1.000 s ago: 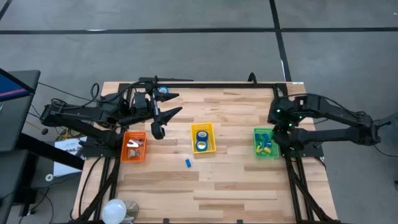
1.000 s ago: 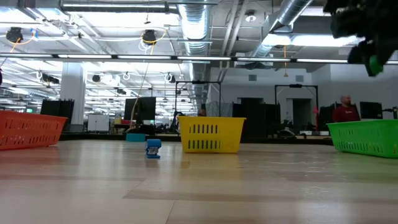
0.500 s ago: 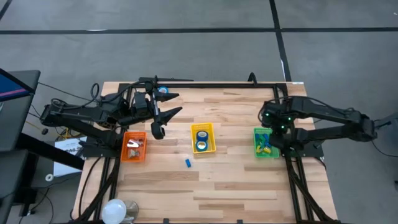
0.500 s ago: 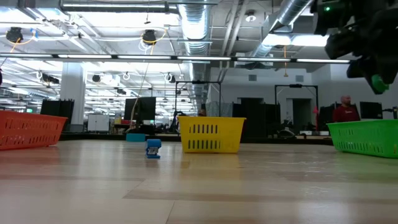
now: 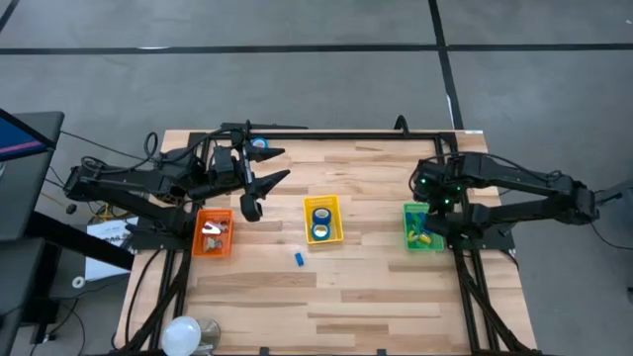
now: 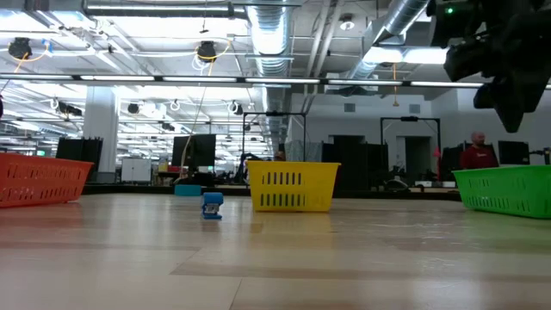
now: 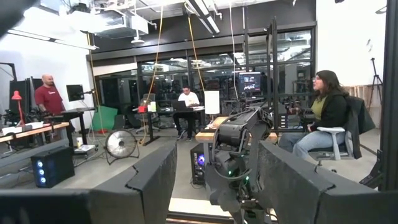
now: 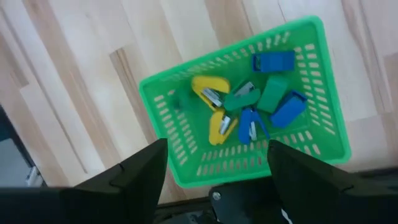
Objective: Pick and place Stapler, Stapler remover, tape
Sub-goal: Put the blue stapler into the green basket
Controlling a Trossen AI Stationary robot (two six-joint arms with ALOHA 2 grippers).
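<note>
My right gripper (image 8: 217,180) hangs open and empty above the green basket (image 5: 422,225), fingers pointing down; in the low view it shows as a dark mass (image 6: 515,90). The green basket (image 8: 186,162) holds several staplers, yellow (image 8: 210,92), green (image 8: 244,99) and blue (image 8: 273,61). The yellow basket (image 5: 321,205) holds blue tape rolls (image 5: 320,222). Stapler removers (image 5: 212,229) lie in the orange basket (image 5: 213,247). My left gripper (image 5: 277,166) waits open and raised over the table's far left part. A small blue blocky piece (image 5: 298,259) stands on the table.
One more blue tape roll (image 5: 259,144) lies near the far edge behind my left gripper. The blue piece (image 6: 212,207) stands left of the yellow basket (image 6: 293,186) in the low view. Bare wood stretches across the near half of the table (image 5: 336,307). People sit and stand beyond the table.
My right gripper has moved a little toward the table's left, over the green basket, and dipped slightly. A green thing that showed at its fingertips in the low view no longer shows there. My left arm has kept still.
</note>
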